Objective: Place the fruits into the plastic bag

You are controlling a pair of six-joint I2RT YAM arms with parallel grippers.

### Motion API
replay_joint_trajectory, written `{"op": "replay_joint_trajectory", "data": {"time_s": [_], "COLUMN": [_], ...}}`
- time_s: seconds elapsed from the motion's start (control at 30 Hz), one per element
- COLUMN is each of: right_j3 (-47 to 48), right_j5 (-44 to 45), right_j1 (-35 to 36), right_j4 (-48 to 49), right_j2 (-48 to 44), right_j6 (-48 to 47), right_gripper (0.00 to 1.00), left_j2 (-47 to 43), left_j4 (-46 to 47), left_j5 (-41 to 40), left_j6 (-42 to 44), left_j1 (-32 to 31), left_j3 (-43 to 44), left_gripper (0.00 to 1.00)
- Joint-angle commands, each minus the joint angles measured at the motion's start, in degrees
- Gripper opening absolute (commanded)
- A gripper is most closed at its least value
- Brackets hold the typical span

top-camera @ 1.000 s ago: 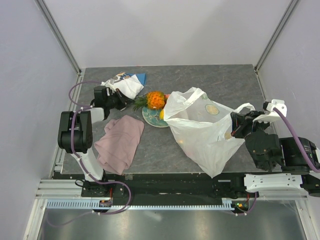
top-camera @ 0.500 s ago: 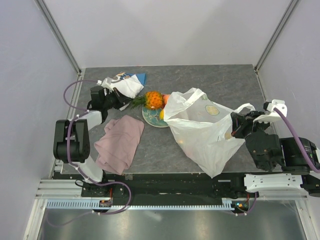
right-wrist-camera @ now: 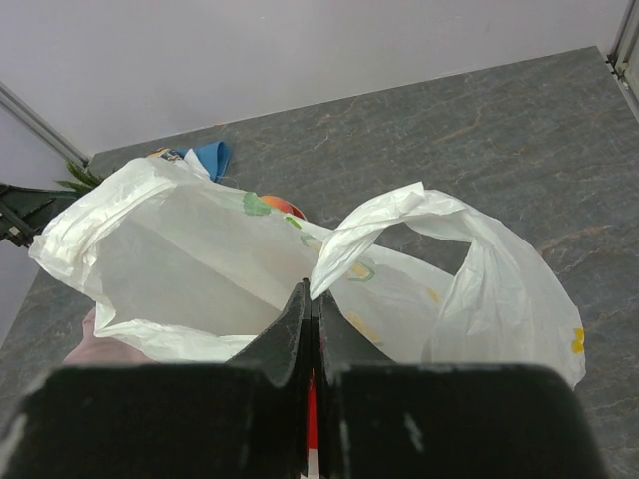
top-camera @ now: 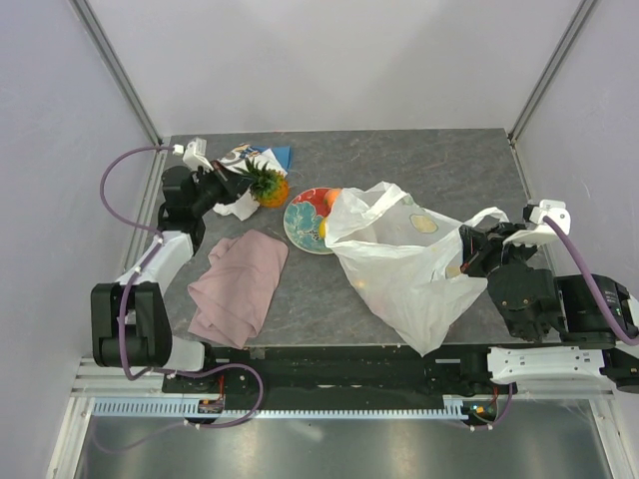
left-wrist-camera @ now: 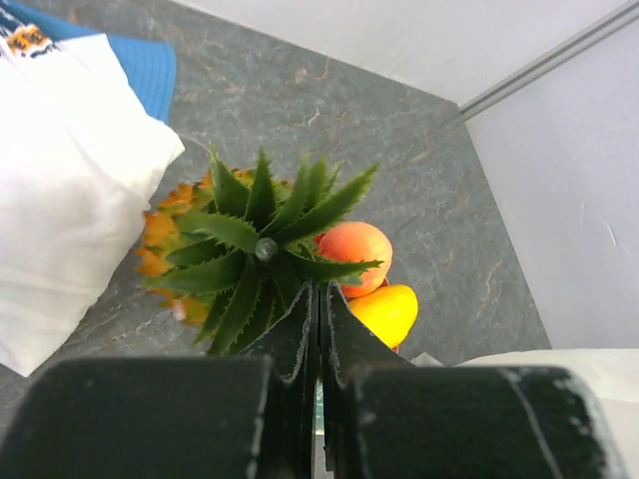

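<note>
Pineapple (top-camera: 266,186) now off plate (top-camera: 296,224), outside bag (top-camera: 399,267)

Pink cloth (top-camera: 238,284), white folded cloth (left-wrist-camera: 60,239), red-and-teal plate (top-camera: 293,225) — all lie on the grey table (top-camera: 429,165), plate rightmost.

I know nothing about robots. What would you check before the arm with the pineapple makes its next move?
1. The left gripper grips the pineapple: ok, jaws shut on the green crown.
2. The right gripper holds the plastic bag: ok, shut on its edge.
3. Bag mouth open: ok, it gapes wide in the right wrist view.
4. Free path to the bag: cannot tell; the plate with the peach and mango lies between, and the pineapple's height is unclear.
5. Pineapple clear of the white cloth: cannot tell, they sit very close.
</note>
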Motion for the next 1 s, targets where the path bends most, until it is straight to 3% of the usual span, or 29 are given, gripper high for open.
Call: {"op": "replay_joint_trajectory", "data": {"time_s": [0.0, 0.47, 0.63, 0.87, 0.97], "right_j3": [-0.7, -1.6, -1.6, -1.8, -2.2], "right_j5": [0.3, 0.1, 0.4, -0.1, -0.2], "right_j1": [0.0, 0.0, 0.1, 0.0, 0.0], "right_j4": [-0.6, -0.6, -0.6, -0.6, -0.6], "right_j2": [-0.9, -0.3, 1.5, 2.0, 1.7], "right_j6": [1.1, 1.6, 0.9, 1.2, 1.5], "right_gripper": [0.00, 0.00, 0.00, 0.00, 0.00], "left_j2": [-5.7, -14.9, -13.3, -12.2, -8.2], "left_j4": [1.9, -6.0, -11.8, -12.9, -16.1], "left_j5": [-0.5, 2.3, 2.0, 1.4, 3.8], "left_j6": [0.7, 1.4, 5.5, 6.6, 7.2], "left_j1": [0.1, -1.9, -7.8, -17.3, -20.7], "left_j3": [-0.1, 7.1, 16.0, 26.6, 36.6], "left_gripper": [0.01, 0.02, 0.02, 0.02, 0.02]}}
